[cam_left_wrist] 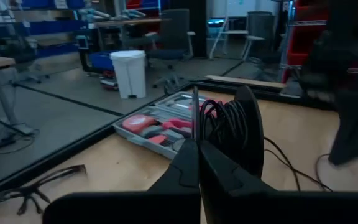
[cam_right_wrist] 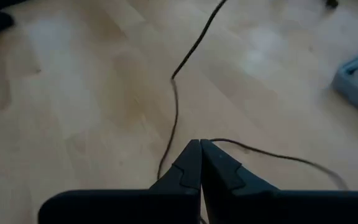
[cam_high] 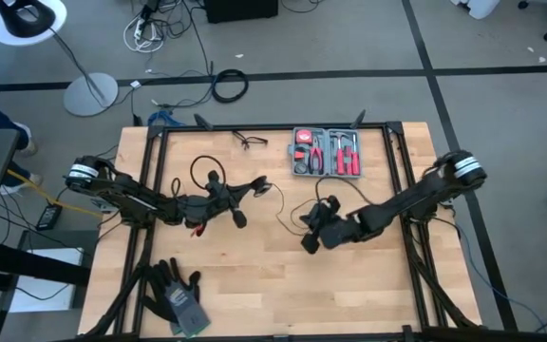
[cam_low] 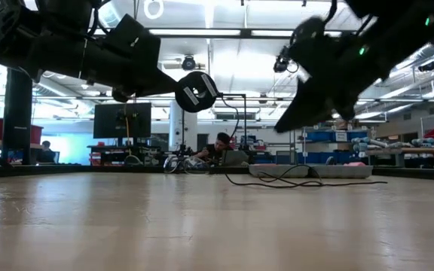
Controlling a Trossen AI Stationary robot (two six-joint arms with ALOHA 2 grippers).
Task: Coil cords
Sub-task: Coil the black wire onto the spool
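Observation:
The cord is one thin black cable. Some of it is wound in loops (cam_left_wrist: pixel 224 124) on its round black spool (cam_low: pixel 197 92), which is up in the air at my left gripper (cam_high: pixel 251 189). The left gripper is shut and points level. The remaining cable (cam_low: pixel 292 181) lies slack on the table's middle (cam_high: pixel 292 217). My right gripper (cam_high: pixel 308 242) is shut, tilted downward and held above the table. Two strands of the cable (cam_right_wrist: pixel 174 106) run on the wood right under its fingertips (cam_right_wrist: pixel 200 144). My left gripper pinches the thin rim of the spool between its two fingertips; the spool's side disc rises from the tips, seen edge-on. The fingers come level. Loops and spool hang clear of the table, and a strand (cam_low: pixel 239 143) drops to it. My right gripper may touch the cord; I cannot tell, because its own fingers hide that spot.
A grey tool case (cam_high: pixel 326 152) with red-handled tools sits at the far edge, a glasses-like wire item (cam_high: pixel 250 141) to its left. Dark gloves (cam_high: pixel 179 296) lie at the near left. A thicker coiled cable (cam_high: pixel 229 85) is on the floor beyond.

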